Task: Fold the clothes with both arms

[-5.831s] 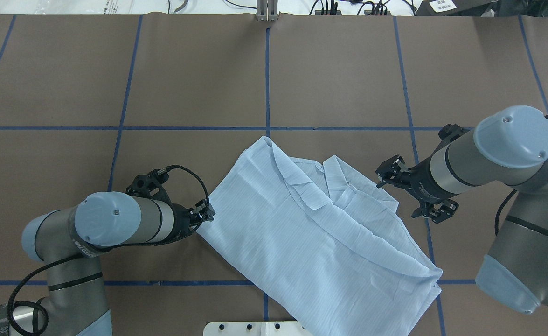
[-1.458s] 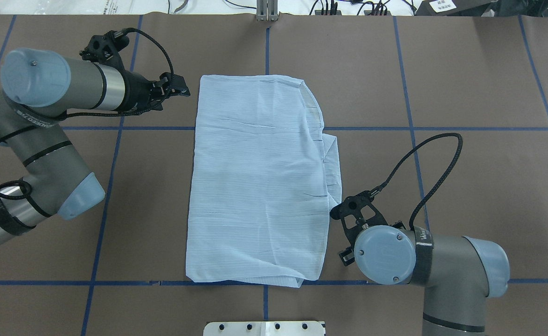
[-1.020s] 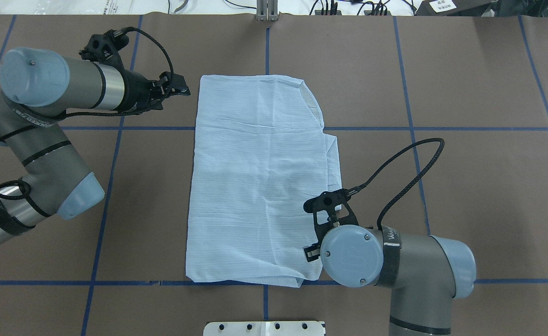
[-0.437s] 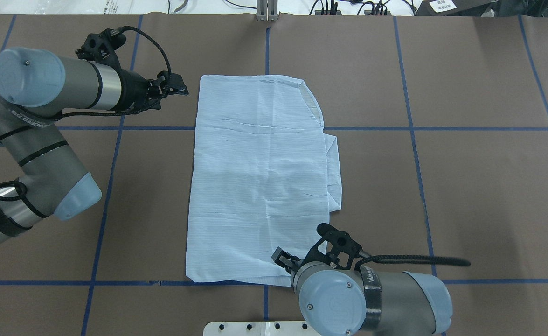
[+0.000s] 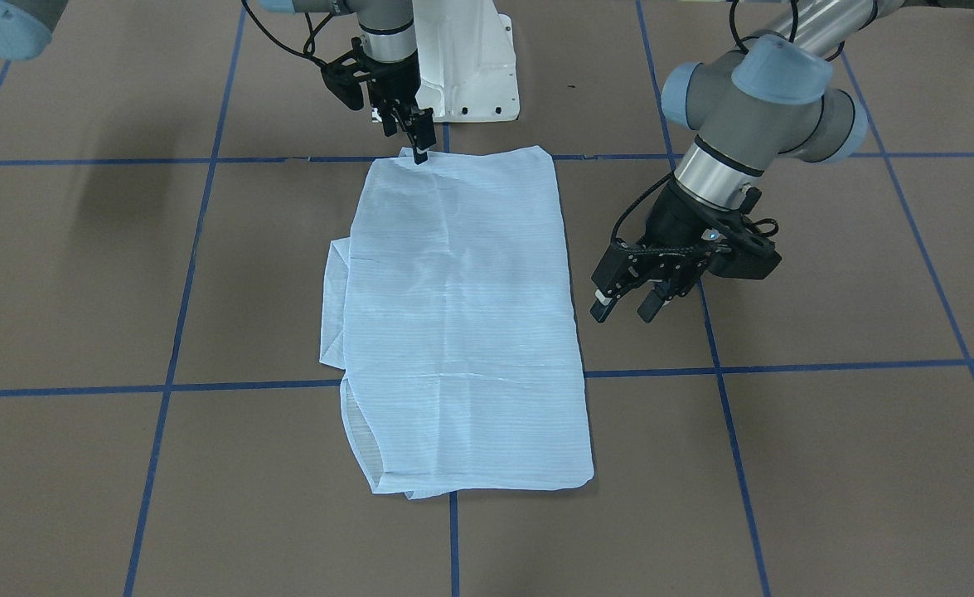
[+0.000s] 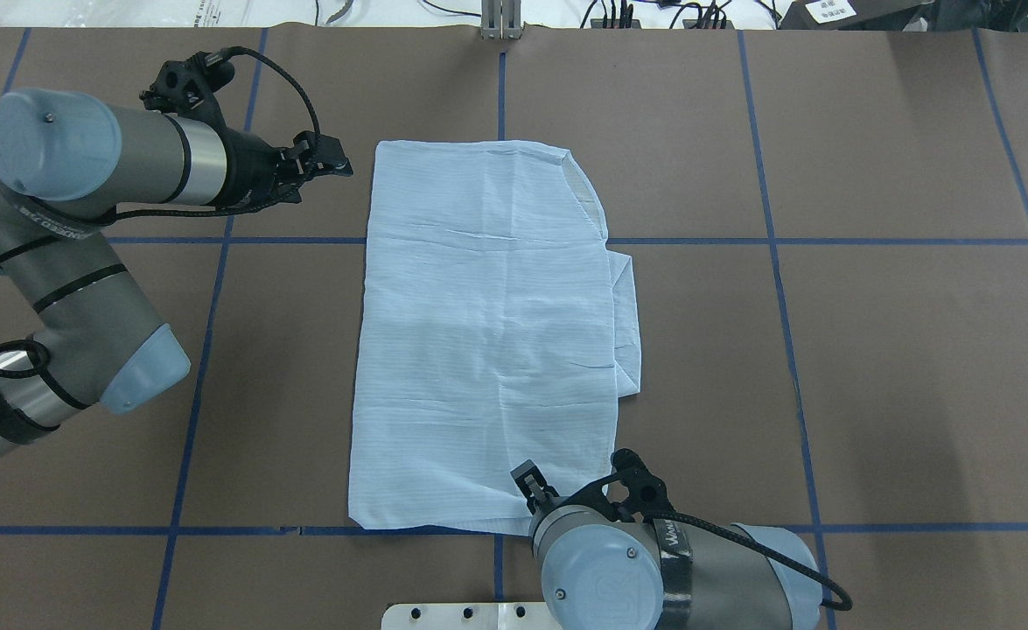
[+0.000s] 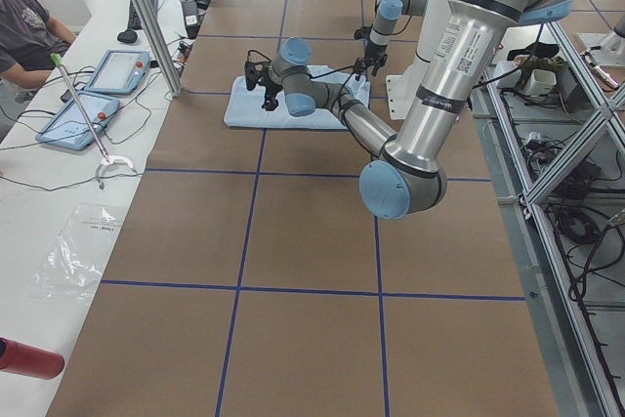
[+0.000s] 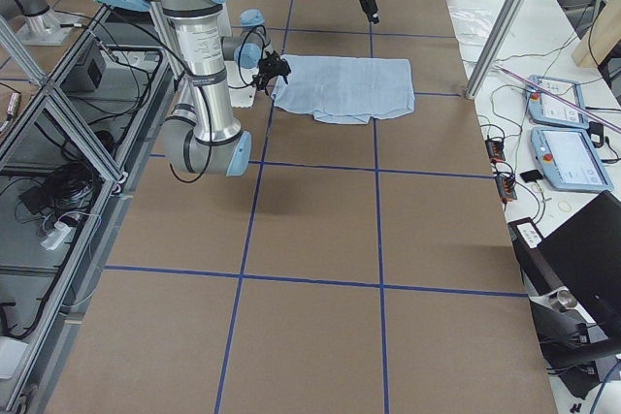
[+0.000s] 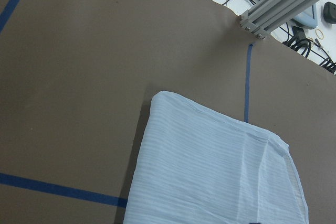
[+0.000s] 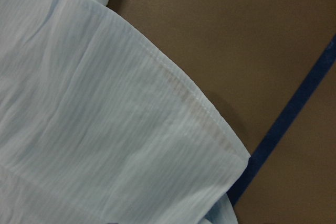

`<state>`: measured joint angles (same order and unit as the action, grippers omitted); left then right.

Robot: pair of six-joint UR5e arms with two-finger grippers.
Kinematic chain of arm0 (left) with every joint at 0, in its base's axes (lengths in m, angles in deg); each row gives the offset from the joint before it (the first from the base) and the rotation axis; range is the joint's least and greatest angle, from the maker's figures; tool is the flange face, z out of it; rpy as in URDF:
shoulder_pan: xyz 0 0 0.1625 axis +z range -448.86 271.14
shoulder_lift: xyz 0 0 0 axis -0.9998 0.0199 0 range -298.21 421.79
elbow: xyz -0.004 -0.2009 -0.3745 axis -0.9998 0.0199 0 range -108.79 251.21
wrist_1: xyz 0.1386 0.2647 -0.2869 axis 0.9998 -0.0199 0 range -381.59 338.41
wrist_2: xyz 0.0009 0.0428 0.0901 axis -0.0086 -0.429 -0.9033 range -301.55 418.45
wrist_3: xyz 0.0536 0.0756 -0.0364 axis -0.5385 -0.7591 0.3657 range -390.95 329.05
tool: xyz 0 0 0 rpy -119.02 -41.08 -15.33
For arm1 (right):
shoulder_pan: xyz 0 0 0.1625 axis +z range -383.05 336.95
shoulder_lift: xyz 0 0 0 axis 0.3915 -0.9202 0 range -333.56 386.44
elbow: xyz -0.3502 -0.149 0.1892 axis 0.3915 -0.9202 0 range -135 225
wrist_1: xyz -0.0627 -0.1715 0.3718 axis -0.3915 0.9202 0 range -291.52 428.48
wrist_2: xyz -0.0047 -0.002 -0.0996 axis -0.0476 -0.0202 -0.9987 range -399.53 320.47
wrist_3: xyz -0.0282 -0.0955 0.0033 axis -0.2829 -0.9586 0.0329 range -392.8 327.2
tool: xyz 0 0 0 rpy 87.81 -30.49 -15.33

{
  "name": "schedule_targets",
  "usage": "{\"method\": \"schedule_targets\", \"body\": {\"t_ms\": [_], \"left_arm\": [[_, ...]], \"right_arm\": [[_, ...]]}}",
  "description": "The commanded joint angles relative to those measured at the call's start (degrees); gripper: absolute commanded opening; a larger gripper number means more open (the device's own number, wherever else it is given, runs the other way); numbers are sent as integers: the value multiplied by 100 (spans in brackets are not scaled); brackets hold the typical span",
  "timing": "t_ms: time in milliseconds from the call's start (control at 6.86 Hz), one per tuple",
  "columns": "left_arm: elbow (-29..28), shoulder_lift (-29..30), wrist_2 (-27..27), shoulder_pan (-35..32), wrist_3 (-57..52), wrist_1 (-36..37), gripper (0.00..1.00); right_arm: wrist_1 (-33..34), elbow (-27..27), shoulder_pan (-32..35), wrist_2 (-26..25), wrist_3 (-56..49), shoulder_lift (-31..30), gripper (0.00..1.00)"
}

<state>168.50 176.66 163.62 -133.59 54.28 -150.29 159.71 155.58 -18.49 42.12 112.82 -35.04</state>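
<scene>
Read the clock on the overhead view, with 12 o'clock pointing away from the robot. The shirt (image 6: 487,332) lies folded into a tall rectangle at the middle of the table (image 6: 872,367), its long edges running from 12 to 6. A narrow flap (image 6: 627,324) sticks out past the 3 o'clock edge. The 6 o'clock edge sits right along a blue tape line (image 6: 216,530), near the white base plate (image 6: 496,615). At 3 and 9 o'clock you have wide brown table beyond the cloth.

Your left gripper (image 6: 334,164) hangs just off the shirt's 11 o'clock corner, apart from the cloth, with its jaws spread and nothing between them. The left arm (image 6: 85,175) slants down, its forearm pointing toward 3 o'clock and its elbow folded back at 9.

Your right gripper (image 5: 420,149) points down, its tip at the 6 o'clock edge near the 5 o'clock corner. It is open and not pinching cloth. The right arm (image 6: 653,577) comes in low from 5 o'clock.
</scene>
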Motion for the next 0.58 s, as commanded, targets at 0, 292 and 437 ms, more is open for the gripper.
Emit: {"method": "schedule_targets", "body": {"t_ms": [0,292,437], "left_arm": [[9,0,-24,9,-6,3,84],[9,9,-199,26,-6,12,84],[9,9,-208,26,2,12,84]], "right_arm": [[-289,-123,193,0,397,13,92],[-290,-220,195,9,608,-5,89],[-290,-238,177,18,608,-31,88]]}}
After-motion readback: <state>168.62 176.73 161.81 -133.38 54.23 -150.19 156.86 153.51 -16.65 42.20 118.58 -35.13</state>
